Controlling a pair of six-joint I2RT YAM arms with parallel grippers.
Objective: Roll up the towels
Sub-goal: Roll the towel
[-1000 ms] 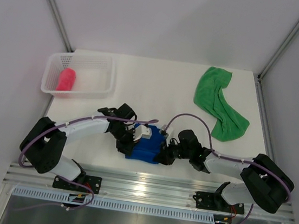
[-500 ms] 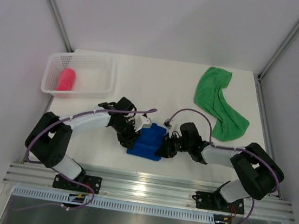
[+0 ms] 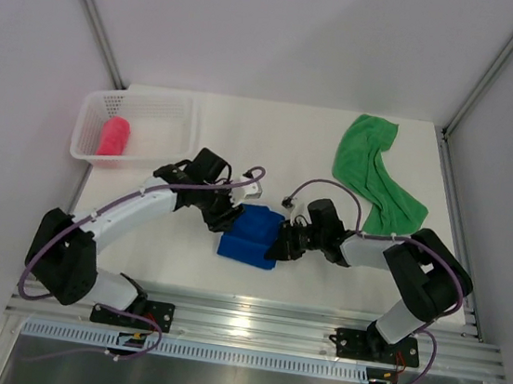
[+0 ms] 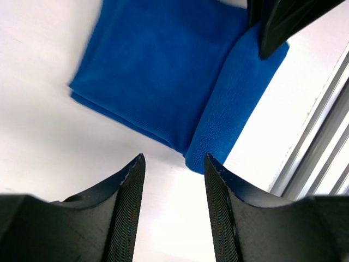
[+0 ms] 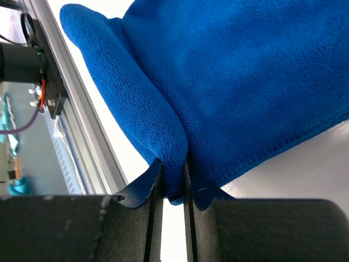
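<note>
The blue towel [image 3: 251, 236] lies folded, its near side rolled, by the tabletop's [image 3: 271, 147] near edge. The green towel [image 3: 376, 174] sprawls unrolled at the far-right corner. The pink towel [image 3: 113, 136] sits rolled in the far-left basket [image 3: 189, 132].

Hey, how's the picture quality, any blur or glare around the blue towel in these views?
Top external: evenly lit, glare on the metal rail, blue towel sharp. Left wrist: the towel's left edge smears, the white table is washed out. Right wrist: the towel's pile is crisp, the right gripper dark in the foreground.
</note>
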